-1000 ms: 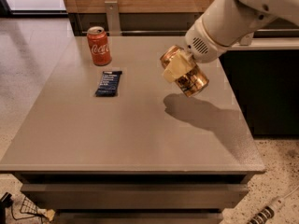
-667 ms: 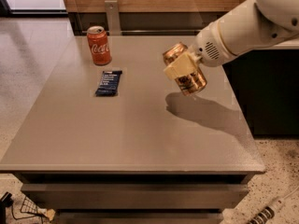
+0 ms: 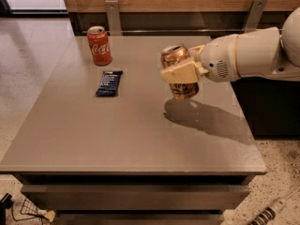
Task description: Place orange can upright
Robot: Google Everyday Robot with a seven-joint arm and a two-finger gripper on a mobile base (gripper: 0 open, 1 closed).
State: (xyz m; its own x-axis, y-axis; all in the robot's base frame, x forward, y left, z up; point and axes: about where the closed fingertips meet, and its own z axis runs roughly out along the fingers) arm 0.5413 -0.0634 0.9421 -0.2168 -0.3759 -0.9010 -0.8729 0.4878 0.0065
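The orange can (image 3: 176, 57) is a shiny copper-orange soda can with a silver top. My gripper (image 3: 182, 71) is shut on it around its middle, reaching in from the right on a white arm. The can is close to upright, leaning slightly, and hangs a little above the grey table (image 3: 131, 130) near its right side. Its shadow lies on the table just below and to the right.
A red Coca-Cola can (image 3: 99, 45) stands upright at the table's back left. A dark blue snack bar (image 3: 109, 83) lies flat in front of it. The table's right edge is close to the held can. A power strip (image 3: 269, 213) lies on the floor at bottom right.
The arm has swung lower and more horizontal, and the can has turned from a tilted pose to nearly upright, staying over the same right part of the table.
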